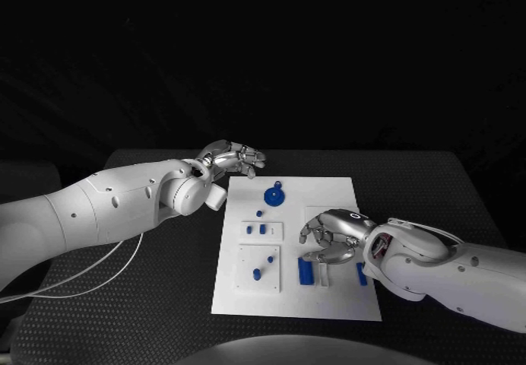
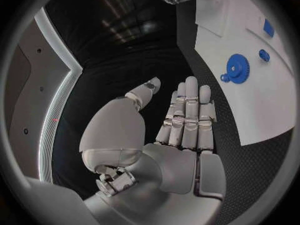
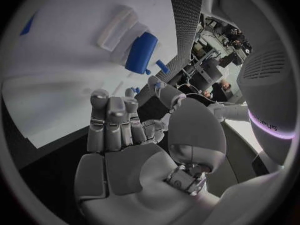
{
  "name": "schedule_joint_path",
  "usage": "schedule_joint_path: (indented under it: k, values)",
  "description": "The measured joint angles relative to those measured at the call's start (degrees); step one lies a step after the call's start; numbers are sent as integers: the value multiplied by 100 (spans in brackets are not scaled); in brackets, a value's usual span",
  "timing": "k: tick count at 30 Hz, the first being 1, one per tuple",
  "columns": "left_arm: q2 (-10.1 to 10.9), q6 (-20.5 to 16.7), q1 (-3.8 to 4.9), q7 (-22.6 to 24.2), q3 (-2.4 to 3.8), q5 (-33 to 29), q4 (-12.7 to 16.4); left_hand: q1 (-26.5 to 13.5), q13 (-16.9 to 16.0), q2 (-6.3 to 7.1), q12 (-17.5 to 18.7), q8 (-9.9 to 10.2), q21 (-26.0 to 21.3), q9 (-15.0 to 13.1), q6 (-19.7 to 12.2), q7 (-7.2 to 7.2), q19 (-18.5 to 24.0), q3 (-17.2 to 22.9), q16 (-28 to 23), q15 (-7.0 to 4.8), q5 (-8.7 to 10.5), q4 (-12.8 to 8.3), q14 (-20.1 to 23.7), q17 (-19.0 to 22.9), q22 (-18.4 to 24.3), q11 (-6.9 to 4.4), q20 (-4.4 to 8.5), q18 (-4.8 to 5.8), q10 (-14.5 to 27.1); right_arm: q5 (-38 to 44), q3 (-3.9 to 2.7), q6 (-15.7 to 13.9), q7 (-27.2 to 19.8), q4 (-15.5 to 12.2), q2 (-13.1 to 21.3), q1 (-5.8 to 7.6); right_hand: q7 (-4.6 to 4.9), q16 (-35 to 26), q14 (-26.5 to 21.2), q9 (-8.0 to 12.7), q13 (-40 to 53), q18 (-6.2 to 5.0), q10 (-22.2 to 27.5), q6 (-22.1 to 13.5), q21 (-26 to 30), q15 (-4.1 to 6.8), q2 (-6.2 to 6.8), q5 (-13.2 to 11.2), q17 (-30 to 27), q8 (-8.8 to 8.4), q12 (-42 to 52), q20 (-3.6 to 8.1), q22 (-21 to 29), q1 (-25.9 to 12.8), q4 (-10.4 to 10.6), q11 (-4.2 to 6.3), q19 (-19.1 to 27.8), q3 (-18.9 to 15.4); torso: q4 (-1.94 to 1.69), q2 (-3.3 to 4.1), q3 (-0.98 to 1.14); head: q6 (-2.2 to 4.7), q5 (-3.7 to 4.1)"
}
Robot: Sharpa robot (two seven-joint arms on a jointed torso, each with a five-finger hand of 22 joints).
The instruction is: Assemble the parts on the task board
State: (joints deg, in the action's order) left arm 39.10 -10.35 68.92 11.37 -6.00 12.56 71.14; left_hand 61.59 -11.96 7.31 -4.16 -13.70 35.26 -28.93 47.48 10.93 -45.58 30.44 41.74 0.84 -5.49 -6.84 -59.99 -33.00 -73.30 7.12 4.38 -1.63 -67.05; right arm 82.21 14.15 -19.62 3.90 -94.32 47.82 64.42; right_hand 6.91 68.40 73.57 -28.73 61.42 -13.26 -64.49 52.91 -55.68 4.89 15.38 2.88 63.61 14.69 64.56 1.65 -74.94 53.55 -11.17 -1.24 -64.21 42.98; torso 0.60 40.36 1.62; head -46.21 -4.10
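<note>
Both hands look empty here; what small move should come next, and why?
Probably the right hand should lower onto the blue block just below its fingers and grip it. That hand hovers over the task board holding nothing, while the left hand sits off the board's far corner, also holding nothing.

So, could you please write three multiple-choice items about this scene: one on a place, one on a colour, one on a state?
1. Where is the left robot hand?
A. Beyond the far left corner of the white rectangular task board
B. Flat on the board's near edge
C. Under the table

2. What colour is the round toothed gear on the board?
A. Red
B. Blue
C. Yellow

3. What does the left robot hand hold?
A. The gear
B. A cable
C. Nothing

Answers:
1 A, the head view shows it over the black table past that corner.
2 B, head and left wrist views show it blue.
3 C, the left wrist view shows its fingers straight with nothing in them.
</note>
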Motion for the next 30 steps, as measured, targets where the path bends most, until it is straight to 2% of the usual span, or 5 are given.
schedule_joint_path:
  k: [6, 10, 16, 21, 30]
  values:
    - [1, 1, 0, -2, 0, 0, 0, 0, 0, 0, 0, 0, 0, 0, 0, 0, 0, 0, 0, 0, 0, 0, 0, -6, -5, 13, 0, 10, 17, -55, 1, -116, -237, -46, 100, 69, 0, -56, -43, 16, 0, 0, 64, -86, 45, -14, 54, 0, -10, -30, 0, 24, 0, 448, -326, -18, 36, -146, 1, -1, -2, 9, 9]
    - [5, 1, 0, -2, 0, 0, -2, 0, 0, 0, 0, 0, 0, 2, 0, 0, 0, 0, 0, 0, 0, 0, 0, -5, -4, 15, 0, 31, 33, 134, 1, 21, -461, -138, 116, 164, -45, -84, -281, 47, 17, -11, 303, -288, 135, 88, 9, 0, 6, -41, 0, -95, 1, 1092, -514, 140, 285, 15, 1, -1, -2, 10, 10]
    - [4, 2, 0, -3, -1, 0, -10, 0, 1, 0, 0, 0, 0, 5, 0, 0, -1, 0, 0, 0, 0, 0, 0, -10, -4, 15, 1, 34, 33, 784, -4, 307, -643, -205, 28, 249, -362, -15, -635, 93, 55, -241, 626, -399, 177, 186, 127, 0, 80, -41, 59, -290, 1, 1747, -533, 320, 521, 395, 1, 0, -2, 10, 15]
    - [5, 3, 0, -4, -2, 0, -16, 0, 5, 0, 0, 0, 0, 4, 0, 0, -21, 0, 0, 0, 0, 0, 0, -10, -9, 15, 21, 51, 33, 1371, 1, 676, -655, -199, -42, 246, -575, 95, -947, 136, 79, -276, 937, -614, 177, 143, 137, 0, 161, -79, 113, -374, 1, 1843, -535, 278, 785, 513, 1, -1, -2, 4, 14]
    - [7, 5, 0, -6, -3, 0, -20, 0, 4, 0, 0, 0, 0, 4, -16, -16, -21, 0, 0, 20, 0, 0, -20, -16, -13, 14, 21, -1, 33, 1991, 1, 1182, -551, -270, -82, 245, -638, 260, -1187, 114, 86, -225, 1161, -713, 99, 64, 128, 0, 207, -44, 277, -474, 2, 1895, -519, 191, 970, 636, 1, 0, -4, -15, -1]
